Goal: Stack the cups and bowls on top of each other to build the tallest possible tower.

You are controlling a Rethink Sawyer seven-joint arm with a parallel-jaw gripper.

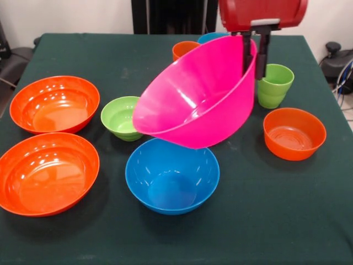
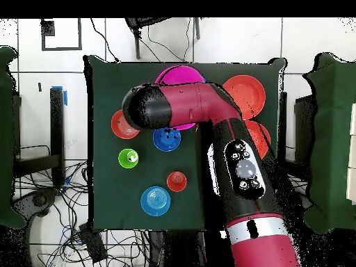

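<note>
The big pink bowl (image 1: 196, 94) is hanging tipped in the air over the blue bowl (image 1: 172, 175). The gripper (image 1: 255, 55) is pinching only its thin rim. It might be slipping loose, landing crooked, and bumping the little green bowl (image 1: 122, 117).

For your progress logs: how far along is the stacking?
Nothing is stacked yet. In hand: the hand grips the tilted pink bowl by its rim, above the blue bowl. Left: the two large orange bowls, small bowls and the green cup.
</note>
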